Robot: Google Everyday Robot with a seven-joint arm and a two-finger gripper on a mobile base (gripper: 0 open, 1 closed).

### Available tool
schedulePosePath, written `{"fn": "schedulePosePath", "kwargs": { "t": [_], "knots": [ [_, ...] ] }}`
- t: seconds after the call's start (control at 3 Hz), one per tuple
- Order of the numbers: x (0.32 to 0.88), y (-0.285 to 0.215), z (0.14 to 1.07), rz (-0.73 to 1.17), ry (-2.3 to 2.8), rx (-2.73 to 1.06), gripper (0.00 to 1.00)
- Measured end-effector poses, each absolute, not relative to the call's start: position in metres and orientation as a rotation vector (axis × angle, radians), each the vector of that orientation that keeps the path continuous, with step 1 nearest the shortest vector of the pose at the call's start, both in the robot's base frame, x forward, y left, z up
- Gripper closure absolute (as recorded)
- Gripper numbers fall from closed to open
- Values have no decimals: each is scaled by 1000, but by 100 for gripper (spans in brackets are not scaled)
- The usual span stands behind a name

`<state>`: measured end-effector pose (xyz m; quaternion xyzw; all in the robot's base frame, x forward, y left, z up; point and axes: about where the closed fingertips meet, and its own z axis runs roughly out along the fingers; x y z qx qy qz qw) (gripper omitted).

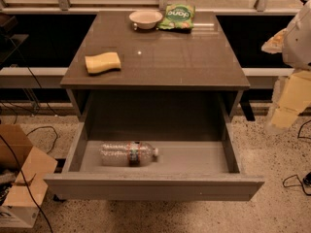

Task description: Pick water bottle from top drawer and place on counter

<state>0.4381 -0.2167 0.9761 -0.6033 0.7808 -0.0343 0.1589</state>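
The water bottle [128, 153] lies on its side in the open top drawer [154, 186], left of the middle, with its white cap pointing right. The drawer is pulled fully out below the counter [160, 57]. My gripper [287, 106] hangs at the right edge of the view, beside the cabinet's right side, at about the height of the counter's front edge. It is well to the right of the bottle and above it, and it touches nothing.
On the counter lie a yellow sponge [102, 62] at the front left, a white bowl [145, 18] and a green snack bag [177, 16] at the back. A cardboard box [17, 178] and cables lie on the floor at the left.
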Motion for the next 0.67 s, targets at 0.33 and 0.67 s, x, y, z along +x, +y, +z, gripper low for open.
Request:
{"fn": "schedulePosePath", "kwargs": {
  "t": [0.33, 0.67],
  "knots": [
    [438, -217, 976, -98, 2232, -1725, 0],
    [448, -197, 962, -37, 2175, -1712, 0]
  ]
}}
